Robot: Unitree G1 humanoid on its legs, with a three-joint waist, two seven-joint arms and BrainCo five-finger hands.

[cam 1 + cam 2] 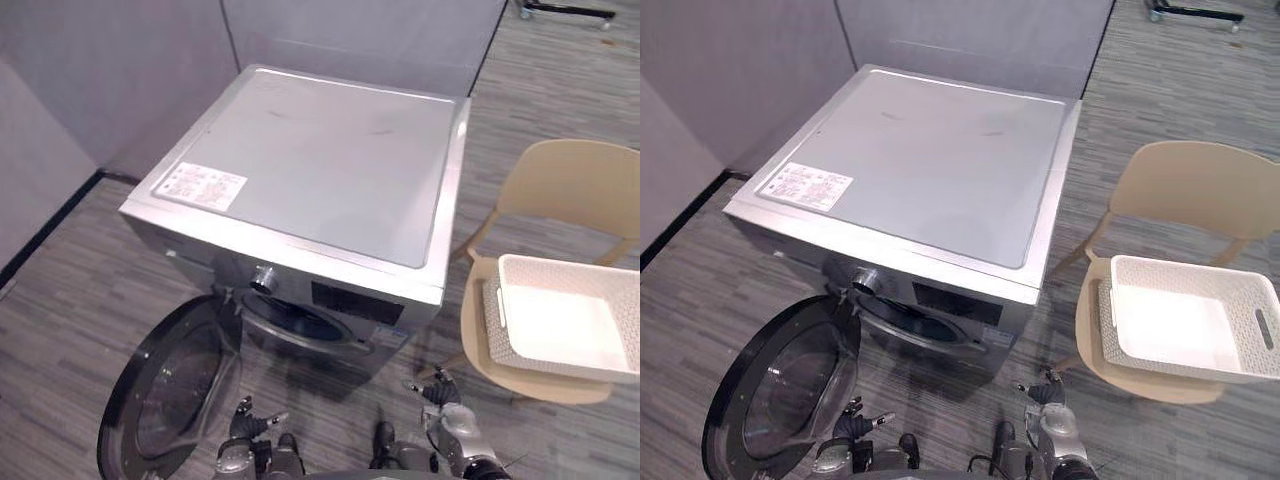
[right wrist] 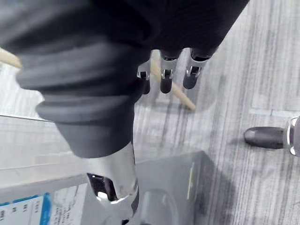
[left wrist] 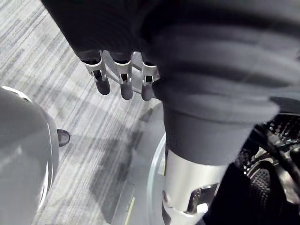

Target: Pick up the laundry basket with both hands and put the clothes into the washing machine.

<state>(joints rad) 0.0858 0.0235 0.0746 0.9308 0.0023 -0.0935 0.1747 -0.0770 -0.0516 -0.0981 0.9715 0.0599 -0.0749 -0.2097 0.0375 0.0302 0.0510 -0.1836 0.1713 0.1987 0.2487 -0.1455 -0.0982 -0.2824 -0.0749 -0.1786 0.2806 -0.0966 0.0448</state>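
The floor (image 1: pixel 60 330) is grey plank-patterned with fine stripes, and plain grey partition walls (image 1: pixel 120 70) close off the far left corner of the room. In that corner stands a silver-grey front-loading washing machine (image 1: pixel 320 160), its flat top bearing a white label (image 1: pixel 200 186) at the near left corner. A round silver knob (image 1: pixel 263 278) and a dark control panel (image 1: pixel 355 303) sit on its front. Its round, dark-rimmed glass door (image 1: pixel 170 390) is swung wide open to the left, and the round opening (image 1: pixel 295 322) behind it looks dark inside.

To the right of the machine stands a beige moulded chair (image 1: pixel 580 185). The white rectangular laundry basket (image 1: pixel 570 270), plastic with woven-look walls and a slot handle at its end, lies on the chair's seat. Its inside shows plain white; I cannot tell bare bottom from cloth.

The left hand (image 1: pixel 248 422) hangs low at the near edge, in front of the open door, with its fingers (image 3: pixel 122 79) loosely straight and holding nothing. The right hand (image 1: pixel 445 395) is near the chair's front leg, well apart from the basket, with its fingers (image 2: pixel 164 77) likewise relaxed and empty.
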